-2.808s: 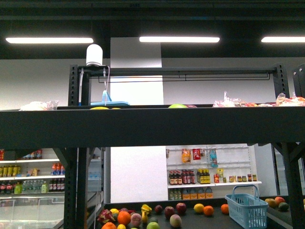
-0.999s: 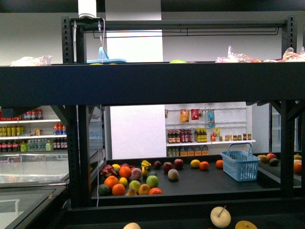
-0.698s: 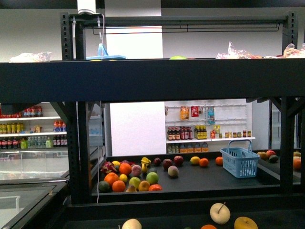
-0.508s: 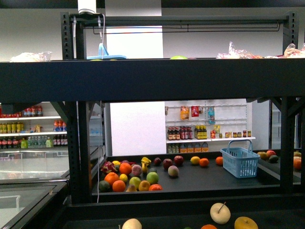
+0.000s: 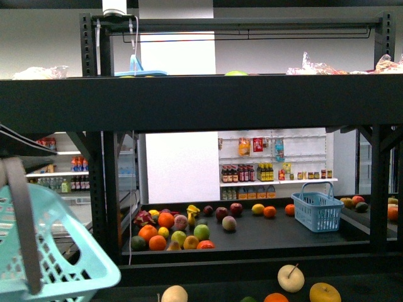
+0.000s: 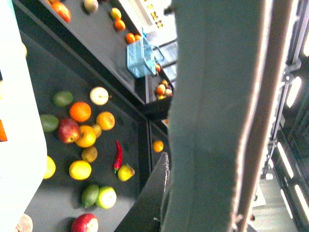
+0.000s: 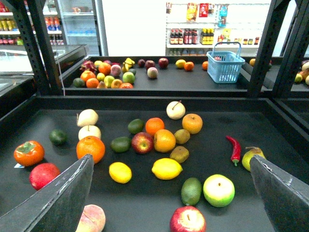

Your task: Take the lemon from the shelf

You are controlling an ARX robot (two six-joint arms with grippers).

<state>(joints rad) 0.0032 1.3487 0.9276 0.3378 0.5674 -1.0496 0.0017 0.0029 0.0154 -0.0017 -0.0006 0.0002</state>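
Low on the black shelf [image 5: 201, 104], the dark front deck carries loose fruit. The lemon [image 7: 167, 168] lies there around the middle, beside a smaller yellow fruit [image 7: 120, 172] and just in front of a brownish kiwi [image 7: 179, 154]. A red chilli [image 7: 235, 149] lies well apart.

The right gripper [image 7: 171, 163] hangs over the deck, fingers spread wide and holding nothing.

A pale blue basket [image 5: 50, 258] fills the lower left corner of the front view. A blurred grey bar [image 6: 217, 116] crosses the left wrist view, the handle of that basket, which the left gripper is holding.

Beyond, a second deck holds more fruit and a blue basket [image 7: 225, 65]. White wall shelves of bottles [image 5: 271, 173] stand behind.
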